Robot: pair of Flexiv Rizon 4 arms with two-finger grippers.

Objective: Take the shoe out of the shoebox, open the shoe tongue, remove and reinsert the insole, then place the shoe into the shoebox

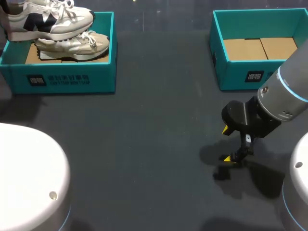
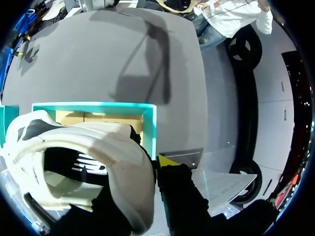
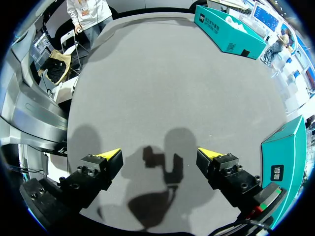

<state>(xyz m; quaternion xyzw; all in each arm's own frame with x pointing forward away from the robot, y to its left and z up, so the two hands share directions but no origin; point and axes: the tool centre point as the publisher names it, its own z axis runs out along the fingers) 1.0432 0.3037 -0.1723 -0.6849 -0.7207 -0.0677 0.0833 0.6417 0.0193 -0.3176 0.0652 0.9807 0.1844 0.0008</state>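
The first step is in hand. The white sneaker (image 1: pixel 50 19) hangs above the far left corner of the left shoebox (image 1: pixel 67 79), at ten o'clock on the surface (image 1: pixel 144 125). A second sneaker (image 1: pixel 74 44) lies inside the box beneath it.

By my reading, the left hand (image 2: pixel 156 164) grasps the lifted sneaker at the collar. One yellow tip presses the collar's outer side, and the other is hidden inside the shoe.

The right hand (image 1: pixel 229 144) hovers low over the bare surface at about four o'clock, released, with its fingers spread wide and nothing between them. The right shoebox (image 1: pixel 231 72), at two o'clock, shows only its cardboard floor.

Next, I judge, the sneaker should be carried clear of the box toward the middle and set down. The right hand could then come in at the tongue. A grip on the collar alone may let the shoe swing.
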